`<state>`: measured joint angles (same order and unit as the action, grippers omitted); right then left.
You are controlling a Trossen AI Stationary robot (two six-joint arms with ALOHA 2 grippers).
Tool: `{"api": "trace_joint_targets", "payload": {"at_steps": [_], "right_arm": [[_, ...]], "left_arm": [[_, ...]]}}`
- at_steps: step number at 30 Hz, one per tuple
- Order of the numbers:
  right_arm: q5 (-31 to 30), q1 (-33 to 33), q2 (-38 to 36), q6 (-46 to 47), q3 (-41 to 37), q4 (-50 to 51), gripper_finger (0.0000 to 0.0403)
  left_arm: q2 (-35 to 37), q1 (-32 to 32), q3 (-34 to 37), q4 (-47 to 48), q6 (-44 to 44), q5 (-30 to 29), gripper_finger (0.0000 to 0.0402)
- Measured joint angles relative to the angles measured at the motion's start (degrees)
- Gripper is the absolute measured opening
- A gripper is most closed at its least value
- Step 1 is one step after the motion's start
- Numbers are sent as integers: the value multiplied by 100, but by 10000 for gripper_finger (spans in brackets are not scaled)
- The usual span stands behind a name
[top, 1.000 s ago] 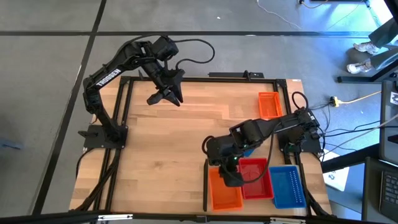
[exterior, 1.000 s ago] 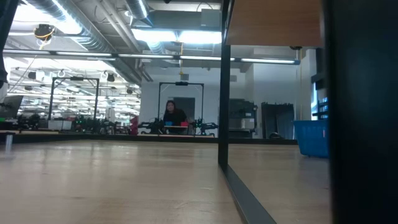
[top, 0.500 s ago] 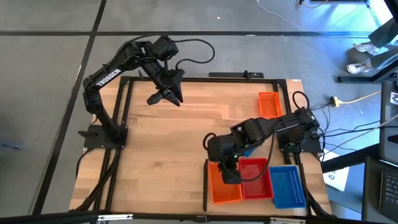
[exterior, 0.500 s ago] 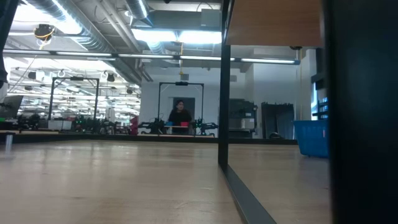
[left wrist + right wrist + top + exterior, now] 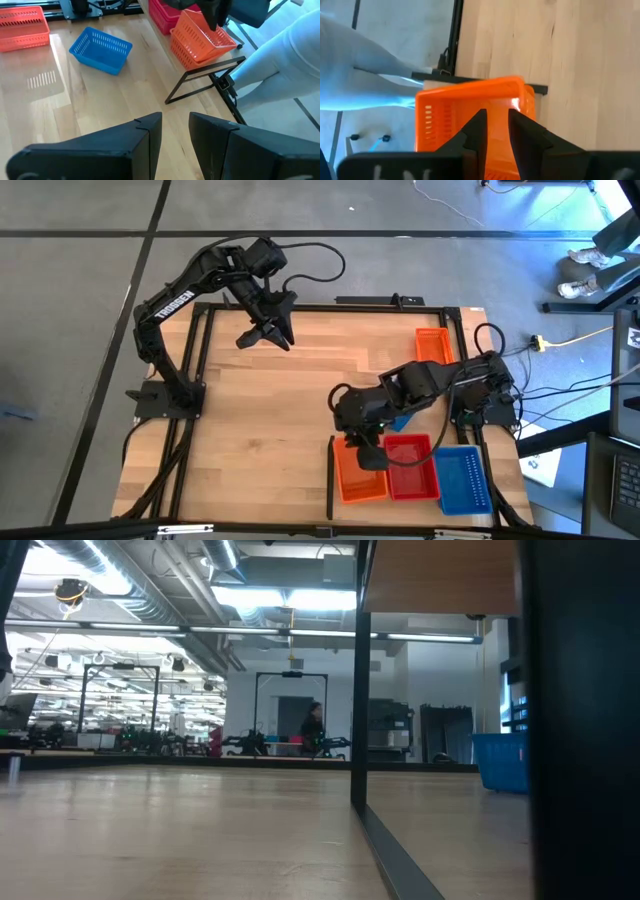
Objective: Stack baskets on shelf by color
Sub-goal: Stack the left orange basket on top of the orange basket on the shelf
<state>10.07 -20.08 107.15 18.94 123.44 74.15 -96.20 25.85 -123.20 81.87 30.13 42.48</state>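
Note:
My right gripper (image 5: 368, 456) is shut on an orange basket (image 5: 360, 480) at the near right of the shelf (image 5: 260, 430), beside the black divider strip (image 5: 331, 480). A red basket (image 5: 410, 467) and a blue basket (image 5: 462, 480) lie next to it. Another blue basket (image 5: 100, 49) rests on the board under my right arm. A second orange basket (image 5: 432, 347) lies at the far right. My left gripper (image 5: 268, 340) hangs narrowly open over the far left of the board, with nothing between its fingers (image 5: 150, 132). My right gripper holds the orange basket by its far short wall (image 5: 220, 31), coming from above and slanting toward the near edge. The fingers (image 5: 479, 125) hide the place of contact in the right wrist view. The basket sits tilted in the left wrist view; whether it is clear of the board I cannot tell.
Black frame rails (image 5: 195, 380) run along the board's left and right sides, and an upright black post (image 5: 360, 690) stands in the low view. Cables lie off the right edge. Bare wood lies across the board's middle and left. A person walks far off in the room.
My right gripper has risen a little and drawn toward the far edge, tipping more steeply downward. The orange basket has come with it: its near end now lies farther from the table's near edge. The left arm has kept still.

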Motion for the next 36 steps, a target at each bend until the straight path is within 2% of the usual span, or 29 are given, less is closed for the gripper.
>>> {"api": "trace_joint_targets", "payload": {"at_steps": [11,16,25,36], "right_arm": [[-128,46,5,-56,-368,150,76],[81,46,9,0,-166,125,76],[-492,60,-1,-15,-104,353,76],[-511,108,-2,-1,-451,318,76]], "left_arm": [[0,0,0,1,0,1,89],[0,0,0,1,0,2,89],[0,0,0,-1,-1,2,89],[0,-2,-1,0,-4,2,89]]}}
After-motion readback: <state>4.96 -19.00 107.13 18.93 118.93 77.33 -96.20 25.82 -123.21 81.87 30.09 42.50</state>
